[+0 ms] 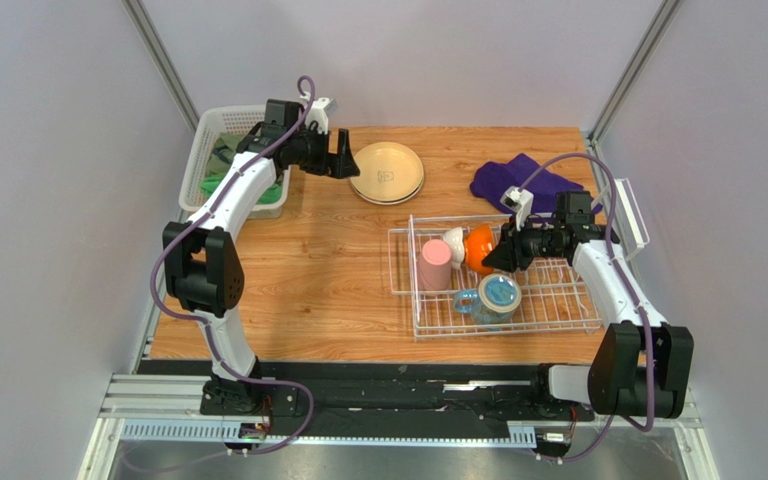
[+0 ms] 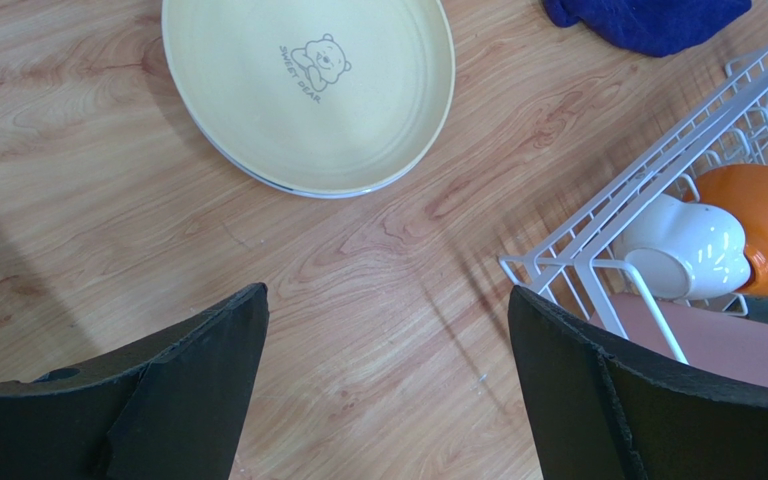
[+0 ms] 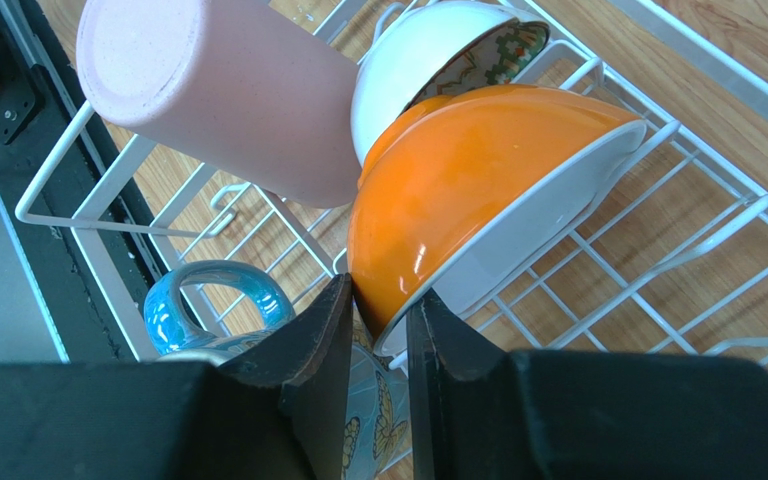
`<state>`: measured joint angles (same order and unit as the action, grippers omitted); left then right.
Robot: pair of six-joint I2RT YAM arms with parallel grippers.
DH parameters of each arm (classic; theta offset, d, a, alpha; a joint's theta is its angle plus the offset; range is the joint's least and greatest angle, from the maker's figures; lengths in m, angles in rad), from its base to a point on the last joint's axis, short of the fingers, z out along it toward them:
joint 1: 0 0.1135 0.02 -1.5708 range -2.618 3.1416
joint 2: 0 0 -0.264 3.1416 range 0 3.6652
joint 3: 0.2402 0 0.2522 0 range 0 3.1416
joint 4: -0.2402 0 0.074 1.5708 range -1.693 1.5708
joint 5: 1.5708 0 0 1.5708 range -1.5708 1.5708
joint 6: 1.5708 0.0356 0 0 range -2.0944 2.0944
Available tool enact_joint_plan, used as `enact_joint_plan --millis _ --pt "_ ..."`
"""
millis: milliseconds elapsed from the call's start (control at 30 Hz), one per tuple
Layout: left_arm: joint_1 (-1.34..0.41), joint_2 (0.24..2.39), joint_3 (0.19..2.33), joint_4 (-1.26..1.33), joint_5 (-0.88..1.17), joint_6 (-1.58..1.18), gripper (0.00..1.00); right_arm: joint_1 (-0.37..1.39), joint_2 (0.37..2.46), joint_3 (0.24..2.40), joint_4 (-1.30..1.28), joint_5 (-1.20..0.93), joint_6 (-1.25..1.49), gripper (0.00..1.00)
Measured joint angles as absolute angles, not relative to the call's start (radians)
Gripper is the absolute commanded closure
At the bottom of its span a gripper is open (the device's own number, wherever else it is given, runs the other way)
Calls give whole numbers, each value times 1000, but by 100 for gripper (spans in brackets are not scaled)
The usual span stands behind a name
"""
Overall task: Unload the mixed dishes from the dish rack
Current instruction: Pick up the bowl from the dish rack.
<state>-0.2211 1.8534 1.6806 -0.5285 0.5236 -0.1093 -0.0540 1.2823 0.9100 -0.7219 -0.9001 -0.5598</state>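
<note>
Pinching one glossy orange bowl (image 3: pixel 458 190) by its rim, our right tool (image 3: pixel 383 300) is clamped shut. We count one blue-handled mug (image 3: pixel 208 300) just beside its fingers, then one white patterned bowl (image 3: pixel 408 70) and one matte pink tumbler (image 3: pixel 218 100) beyond, all inside the white wire dish rack (image 1: pixel 558 295). Our left tool (image 2: pixel 386 295) gapes wide over the wood-grain tabletop (image 2: pixel 78 130). Ahead of it lie round cream plates (image 2: pixel 308 90), at least two, stacked.

High overhead view, two close downward wrist views, all sharing the dish rack (image 1: pixel 548 300)

Glossy glazed orange bowl (image 3: pixel 458 190), matt pink cup (image 3: pixel 228 100), white-coated wire rack (image 3: pixel 718 55), wood-grain tbl (image 1: pixel 308 290)
</note>
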Motion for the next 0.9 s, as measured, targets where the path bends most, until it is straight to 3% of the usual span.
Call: enact_joint_plan --millis 433,900 --pt "-221 1863 1681 -526 527 -112 3 -64 1296 936 -769 -920 -574 98" --pt "-221 1868 1681 -525 542 -124 3 -81 1279 1008 -802 -936 -589 100"
